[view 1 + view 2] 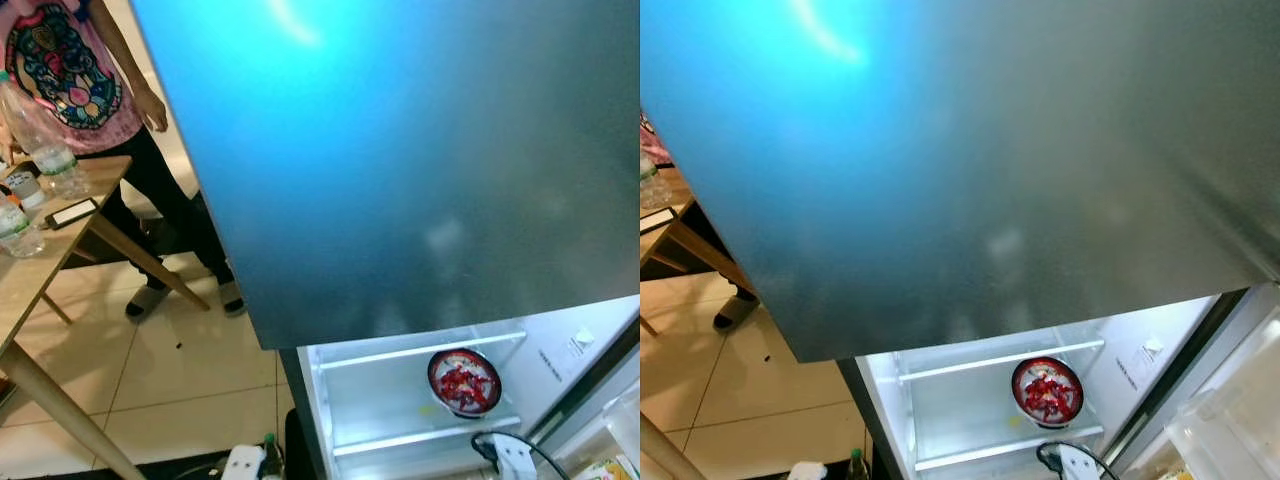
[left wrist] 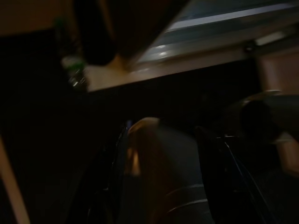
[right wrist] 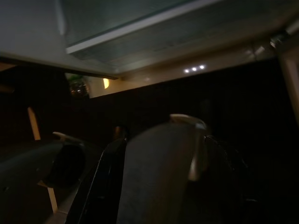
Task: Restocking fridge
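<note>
Fridge door, bowl rim upward

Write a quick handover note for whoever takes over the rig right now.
Claws: both arms hang low in the dark; whether either claw is open or shut cannot be told.
Things: the fridge's lower compartment is open and lit, with a covered bowl of red food on its shelf. Water bottles stand on the wooden table to the left, a person beside it.
Done: the bowl is in the fridge.
Left: probably the bottles.
</note>
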Controlling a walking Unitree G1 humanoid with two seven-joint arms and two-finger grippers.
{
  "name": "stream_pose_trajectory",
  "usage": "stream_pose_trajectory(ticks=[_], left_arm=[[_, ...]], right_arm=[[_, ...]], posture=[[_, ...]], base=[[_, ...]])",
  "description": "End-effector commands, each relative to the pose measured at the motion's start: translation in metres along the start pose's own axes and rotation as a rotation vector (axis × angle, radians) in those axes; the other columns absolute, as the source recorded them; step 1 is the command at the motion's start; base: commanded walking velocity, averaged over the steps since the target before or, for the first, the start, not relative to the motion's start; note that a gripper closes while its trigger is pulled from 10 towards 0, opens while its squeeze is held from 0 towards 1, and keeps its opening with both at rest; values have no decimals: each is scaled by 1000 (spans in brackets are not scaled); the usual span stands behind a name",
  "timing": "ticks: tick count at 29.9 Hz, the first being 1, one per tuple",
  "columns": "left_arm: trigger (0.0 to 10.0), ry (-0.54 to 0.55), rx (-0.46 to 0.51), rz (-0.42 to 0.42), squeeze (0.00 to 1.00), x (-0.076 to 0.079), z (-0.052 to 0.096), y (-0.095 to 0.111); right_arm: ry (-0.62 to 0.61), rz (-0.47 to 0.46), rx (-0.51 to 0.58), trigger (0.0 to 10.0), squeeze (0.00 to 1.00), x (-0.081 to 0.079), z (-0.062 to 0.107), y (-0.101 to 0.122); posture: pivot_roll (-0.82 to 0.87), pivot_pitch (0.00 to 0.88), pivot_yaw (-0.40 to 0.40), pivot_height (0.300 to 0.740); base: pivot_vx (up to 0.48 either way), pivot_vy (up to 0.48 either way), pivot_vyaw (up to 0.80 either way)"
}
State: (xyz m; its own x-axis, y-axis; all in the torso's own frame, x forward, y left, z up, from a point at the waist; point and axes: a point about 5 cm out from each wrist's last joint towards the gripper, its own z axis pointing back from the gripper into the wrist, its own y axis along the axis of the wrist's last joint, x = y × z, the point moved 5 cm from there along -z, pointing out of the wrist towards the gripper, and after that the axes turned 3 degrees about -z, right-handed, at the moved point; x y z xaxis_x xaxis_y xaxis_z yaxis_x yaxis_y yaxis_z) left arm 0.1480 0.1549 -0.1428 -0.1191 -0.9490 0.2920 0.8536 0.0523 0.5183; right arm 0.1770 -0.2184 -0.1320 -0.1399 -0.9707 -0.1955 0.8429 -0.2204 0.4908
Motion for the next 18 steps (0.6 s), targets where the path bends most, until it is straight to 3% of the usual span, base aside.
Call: stream_pose_trajectory(ticks=[1,7,12,18], left_arm=[[10000,71,-58,41,0,-16,9,-17],[10000,97,-85,48,0,-22,12,-24],[10000,137,-28,106,0,-25,8,-8],[10000,152,-20,119,0,-25,6,-3]], right_arm=[[-40,-34,-13,10000,0,9,2,-5],[-57,-41,0,10000,0,13,3,1],[-68,-34,12,10000,0,13,2,8],[-74,-34,-6,10000,0,11,1,2]], posture=[[-20,0,4,740],[-21,0,-4,740],[-20,0,8,740],[-15,0,3,740]], base=[[0,0,0],[0,0,0],[0,0,0],[0,0,0]])
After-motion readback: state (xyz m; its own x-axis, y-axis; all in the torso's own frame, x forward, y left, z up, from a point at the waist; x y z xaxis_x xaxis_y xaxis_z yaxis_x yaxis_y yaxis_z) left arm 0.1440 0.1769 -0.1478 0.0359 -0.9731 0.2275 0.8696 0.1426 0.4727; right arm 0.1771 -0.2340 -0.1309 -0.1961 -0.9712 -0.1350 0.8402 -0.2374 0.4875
